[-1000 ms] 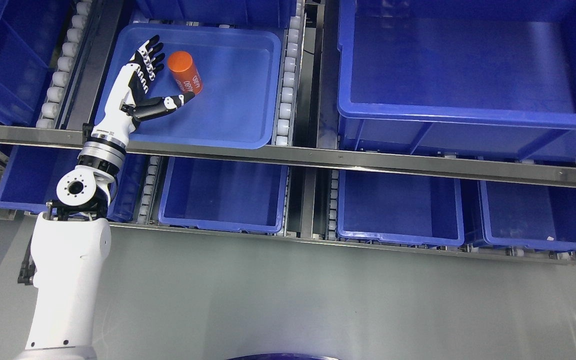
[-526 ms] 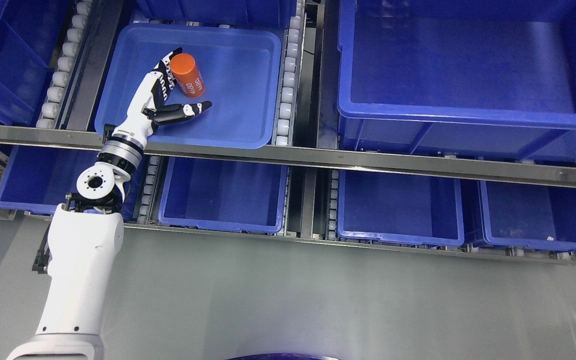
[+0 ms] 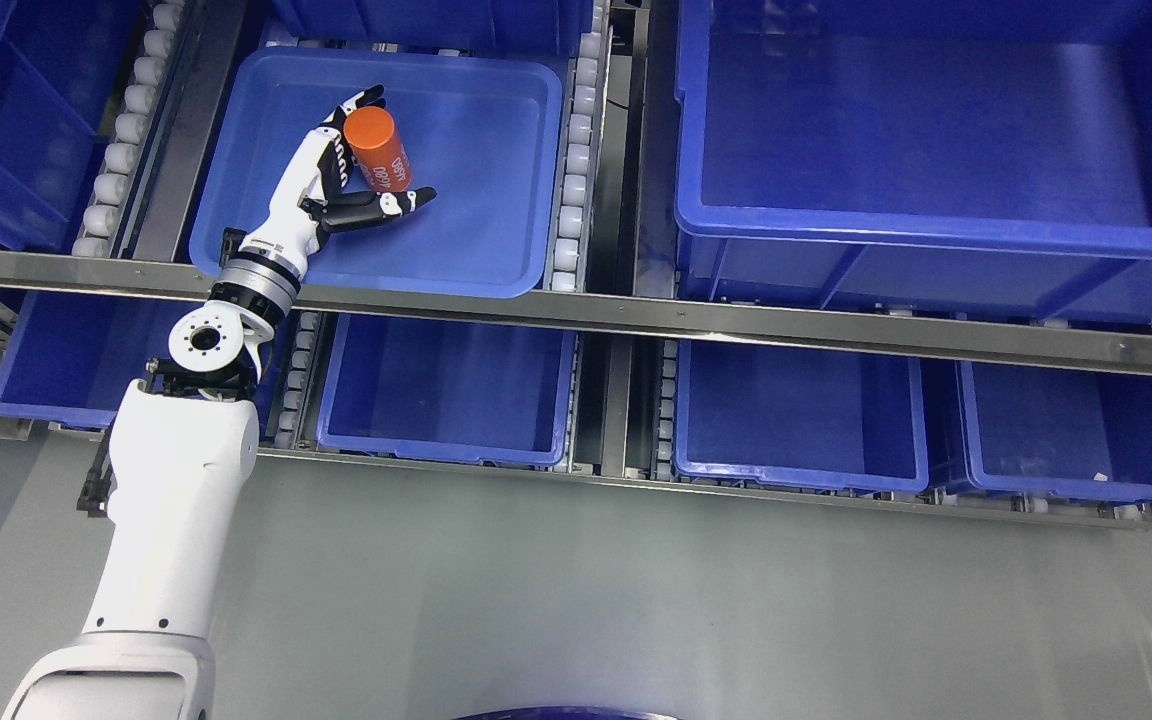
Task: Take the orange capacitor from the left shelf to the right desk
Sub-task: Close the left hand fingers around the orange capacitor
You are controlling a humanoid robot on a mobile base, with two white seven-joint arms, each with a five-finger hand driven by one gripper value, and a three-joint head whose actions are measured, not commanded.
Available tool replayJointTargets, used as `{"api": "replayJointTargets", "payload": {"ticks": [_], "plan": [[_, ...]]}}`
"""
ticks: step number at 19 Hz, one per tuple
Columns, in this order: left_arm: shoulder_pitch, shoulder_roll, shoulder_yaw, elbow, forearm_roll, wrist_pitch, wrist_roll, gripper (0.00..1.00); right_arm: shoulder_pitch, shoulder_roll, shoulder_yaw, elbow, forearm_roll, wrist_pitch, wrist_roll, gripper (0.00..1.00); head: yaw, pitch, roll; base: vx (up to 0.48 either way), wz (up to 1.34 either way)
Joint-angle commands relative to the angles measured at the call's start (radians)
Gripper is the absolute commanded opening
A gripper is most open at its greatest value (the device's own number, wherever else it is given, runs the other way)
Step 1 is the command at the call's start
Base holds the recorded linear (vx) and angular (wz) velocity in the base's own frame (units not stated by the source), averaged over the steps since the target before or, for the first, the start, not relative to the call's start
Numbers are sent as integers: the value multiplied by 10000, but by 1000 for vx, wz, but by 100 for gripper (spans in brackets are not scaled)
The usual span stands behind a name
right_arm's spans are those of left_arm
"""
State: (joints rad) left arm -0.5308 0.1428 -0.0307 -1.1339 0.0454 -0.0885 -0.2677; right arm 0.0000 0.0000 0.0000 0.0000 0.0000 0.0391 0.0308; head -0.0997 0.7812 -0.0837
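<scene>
The orange capacitor [image 3: 376, 148], a cylinder with white print, lies in a shallow blue tray [image 3: 476, 240] on the upper shelf level at the upper left. My left hand [image 3: 394, 146] reaches into the tray and cups the capacitor. Its fingers [image 3: 334, 152] lie along the capacitor's left side and the thumb [image 3: 388, 203] stretches out just below it. The fingers are spread and not closed around it. The right arm is out of view.
A large deep blue bin [image 3: 936, 130] fills the upper right. Several blue bins [image 3: 446, 400] sit on the lower level. A metal rail [image 3: 736, 325] runs across the shelf front, and white roller tracks [image 3: 576, 150] flank the tray. Grey floor lies below.
My left hand has moved right and forward in the tray, going from beside the capacitor to cupping it. The capacitor has shifted slightly to the right.
</scene>
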Motion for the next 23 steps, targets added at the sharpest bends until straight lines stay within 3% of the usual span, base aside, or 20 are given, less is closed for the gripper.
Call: {"api": "replayJointTargets", "payload": {"ticks": [1, 5, 10, 14, 20, 23], "plan": [[-229, -78, -62, 830, -10, -20, 54, 83, 338, -175, -108, -230, 0, 8, -1, 100, 0, 0, 0, 0, 0], [-245, -139, 153, 862, -10, -66, 54, 70, 338, -175, -107, -230, 0, 8, -1, 100, 0, 0, 0, 0, 0], [-169, -537, 598, 892, 6, -908, -38, 41, 338, -175, -107, -230, 0, 8, -1, 100, 0, 0, 0, 0, 0], [-107, -813, 934, 953, 67, -2072, -54, 4, 338, -175, -107, -230, 0, 8, -1, 100, 0, 0, 0, 0, 0], [-122, -1213, 1243, 831, 327, -2382, -69, 0, 338, -175, -108, -230, 0, 8, -1, 100, 0, 0, 0, 0, 0], [-61, -1197, 1380, 129, 679, -2398, -84, 0, 338, -175, -123, -230, 0, 8, -1, 100, 0, 0, 0, 0, 0]]}}
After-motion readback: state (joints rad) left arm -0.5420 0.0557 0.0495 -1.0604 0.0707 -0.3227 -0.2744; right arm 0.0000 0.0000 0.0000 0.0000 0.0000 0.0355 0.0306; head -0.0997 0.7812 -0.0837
